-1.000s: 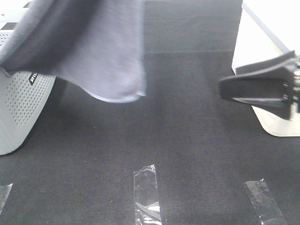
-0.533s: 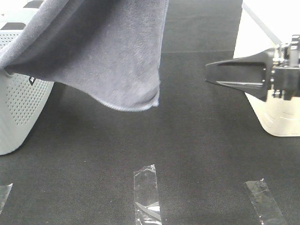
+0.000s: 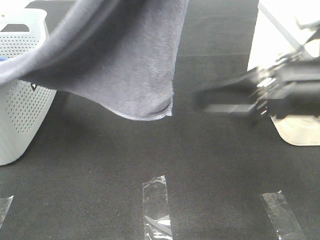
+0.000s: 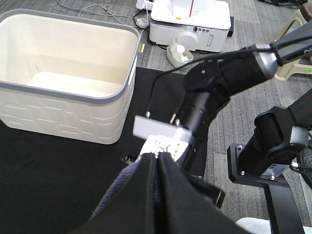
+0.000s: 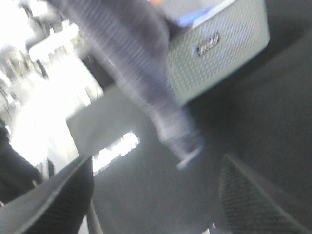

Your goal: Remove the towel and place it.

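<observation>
Towel (image 3: 120, 65), soft and limp, drapes at upper left, pinched in the clenched left jaws; right jaws gape mid-right and would best take the hanging corner (image 3: 167, 107).

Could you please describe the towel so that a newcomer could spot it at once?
Find the black mat, then the white perforated basket at its left. The towel hangs lifted above the mat beside that basket. It is the one big slate-grey cloth with a stitched hem, unlike the small clear tape strips below.
</observation>
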`<move>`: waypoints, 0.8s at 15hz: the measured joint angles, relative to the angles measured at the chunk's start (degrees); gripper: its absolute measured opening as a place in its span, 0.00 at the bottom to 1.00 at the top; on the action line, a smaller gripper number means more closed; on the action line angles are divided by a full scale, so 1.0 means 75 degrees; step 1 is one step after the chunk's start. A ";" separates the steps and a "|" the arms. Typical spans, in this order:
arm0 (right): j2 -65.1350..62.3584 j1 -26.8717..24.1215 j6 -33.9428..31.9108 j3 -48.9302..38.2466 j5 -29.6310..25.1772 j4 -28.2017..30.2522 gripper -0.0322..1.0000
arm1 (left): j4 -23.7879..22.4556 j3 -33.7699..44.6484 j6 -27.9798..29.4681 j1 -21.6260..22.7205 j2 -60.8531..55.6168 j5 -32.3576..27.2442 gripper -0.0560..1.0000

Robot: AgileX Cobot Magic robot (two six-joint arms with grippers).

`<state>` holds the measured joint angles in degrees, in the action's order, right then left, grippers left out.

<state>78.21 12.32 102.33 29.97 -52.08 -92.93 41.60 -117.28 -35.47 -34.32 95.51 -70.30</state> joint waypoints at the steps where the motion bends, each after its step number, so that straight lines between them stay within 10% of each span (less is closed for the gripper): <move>1: 0.0099 0.0336 0.0076 0.0000 0.0527 -0.0176 0.69 | 0.0000 0.0000 0.0023 0.0000 0.0023 0.0000 0.05; 5: 0.1001 0.0901 0.1062 0.0053 0.1329 -0.0825 0.69 | -0.0061 0.0000 0.0031 0.0000 0.0031 0.0000 0.05; 12: 0.1910 0.0924 0.1169 0.0710 0.0115 -0.0901 0.70 | -0.0252 0.0000 0.0031 0.0000 0.0191 0.0000 0.05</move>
<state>92.53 19.25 111.10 35.29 -51.22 -99.69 39.71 -117.28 -35.24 -34.32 96.94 -70.30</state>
